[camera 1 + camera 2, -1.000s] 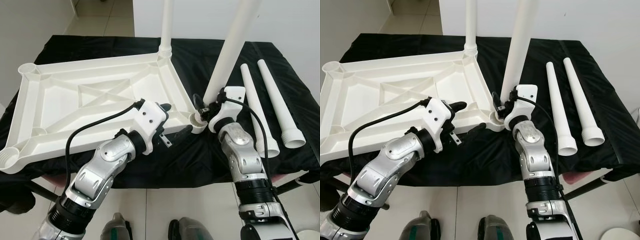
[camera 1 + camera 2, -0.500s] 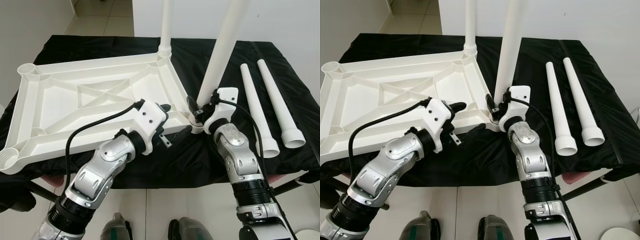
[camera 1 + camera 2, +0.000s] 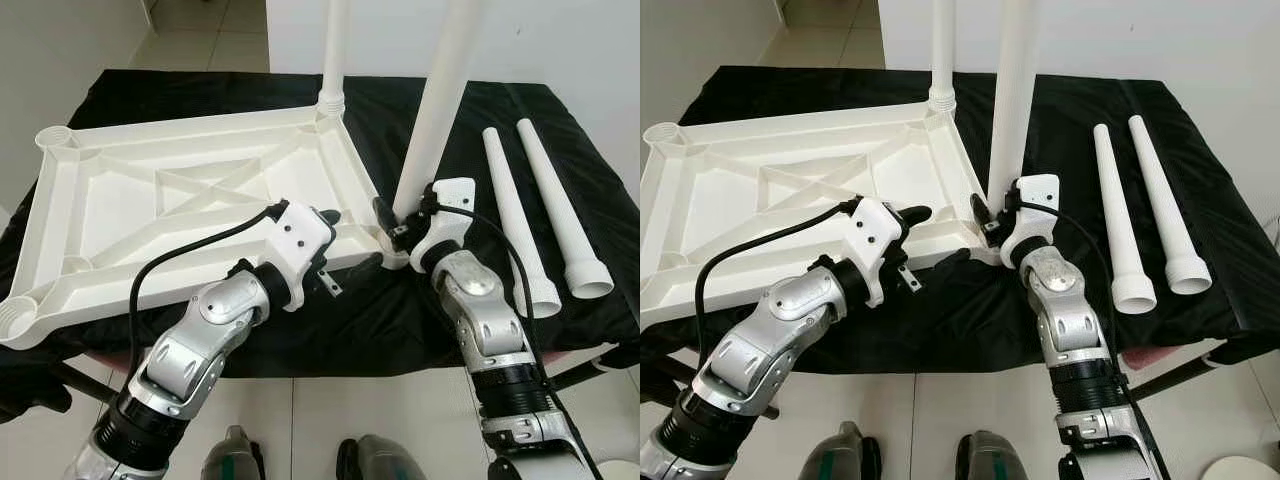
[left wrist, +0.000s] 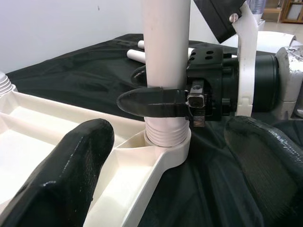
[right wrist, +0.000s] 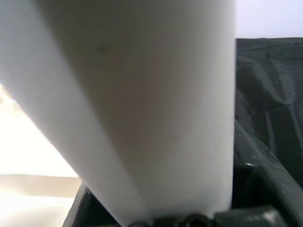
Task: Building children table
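Observation:
A white tabletop (image 3: pixel 180 190) lies upside down on a black-draped table (image 3: pixel 200 85). One white leg (image 3: pixel 332 50) stands in its far right corner. My right gripper (image 3: pixel 392 222) is shut on the base of a second white leg (image 3: pixel 435 110), which stands nearly upright. In the left wrist view its threaded end sits in the near right corner socket (image 4: pixel 168 146). My left gripper (image 3: pixel 352 240) is open and straddles the tabletop's near rim just left of that socket, its fingers (image 4: pixel 75 161) wide apart.
Two loose white legs (image 3: pixel 510 210) (image 3: pixel 555 200) lie side by side on the black cloth at the right. The table's front edge runs just below my arms, with tiled floor and my feet (image 3: pixel 235 455) beneath. A white wall stands behind.
My right gripper shifted left and brought the held leg slightly more upright over the corner socket. The left gripper has barely moved.

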Robot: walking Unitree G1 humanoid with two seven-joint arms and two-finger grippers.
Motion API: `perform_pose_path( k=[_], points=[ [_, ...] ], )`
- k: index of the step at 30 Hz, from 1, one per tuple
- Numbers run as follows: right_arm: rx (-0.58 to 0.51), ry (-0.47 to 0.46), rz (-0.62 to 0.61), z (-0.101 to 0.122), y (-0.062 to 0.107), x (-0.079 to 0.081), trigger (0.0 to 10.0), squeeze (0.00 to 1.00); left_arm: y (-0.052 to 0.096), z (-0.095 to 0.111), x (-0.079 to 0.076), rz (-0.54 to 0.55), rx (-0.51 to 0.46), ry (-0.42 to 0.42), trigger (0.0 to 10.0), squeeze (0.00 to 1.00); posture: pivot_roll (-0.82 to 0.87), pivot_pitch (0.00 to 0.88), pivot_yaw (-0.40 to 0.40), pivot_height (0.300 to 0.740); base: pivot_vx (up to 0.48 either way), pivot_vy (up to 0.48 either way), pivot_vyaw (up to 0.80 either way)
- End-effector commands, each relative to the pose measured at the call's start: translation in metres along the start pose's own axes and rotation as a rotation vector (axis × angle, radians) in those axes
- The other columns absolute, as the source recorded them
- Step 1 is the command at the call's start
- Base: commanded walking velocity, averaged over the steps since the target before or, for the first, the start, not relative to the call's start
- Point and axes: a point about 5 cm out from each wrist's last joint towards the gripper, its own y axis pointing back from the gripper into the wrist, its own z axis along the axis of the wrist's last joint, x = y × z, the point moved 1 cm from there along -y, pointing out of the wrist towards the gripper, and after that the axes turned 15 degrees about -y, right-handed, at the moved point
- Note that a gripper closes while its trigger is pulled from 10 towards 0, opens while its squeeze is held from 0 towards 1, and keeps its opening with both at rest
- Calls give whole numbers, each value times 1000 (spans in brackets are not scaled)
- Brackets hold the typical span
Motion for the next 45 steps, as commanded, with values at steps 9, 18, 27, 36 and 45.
perform_pose_path(
  k=[9, 18, 27, 36, 45],
  points=[
    [71, -171, -67, -18, 4, -8, 10000, 0, 2, 3, -5, -68, -11, 2, 10000, 0, -103, 62, 9, 740, 0, 0, 0],
    [75, -269, -141, -23, 6, -19, 10000, 0, 3, 4, -5, -69, -13, 2, 10000, 0, -103, 64, 9, 740, 0, 0, 0],
    [85, -365, -198, -28, 5, -24, 10000, 0, 2, 6, -5, -69, -17, -1, 10000, 0, -99, 64, 8, 740, 0, 0, 0],
    [103, -213, -155, -27, 2, -18, 10000, 0, 2, 7, -5, -68, -21, -1, 10000, 0, -101, 63, 6, 740, 0, 0, 0],
    [111, -100, -46, -24, -2, 1, 10000, 0, 1, 9, -5, -64, -24, -2, 10000, 0, -100, 60, 0, 740, 0, 0, 0]
  ],
)
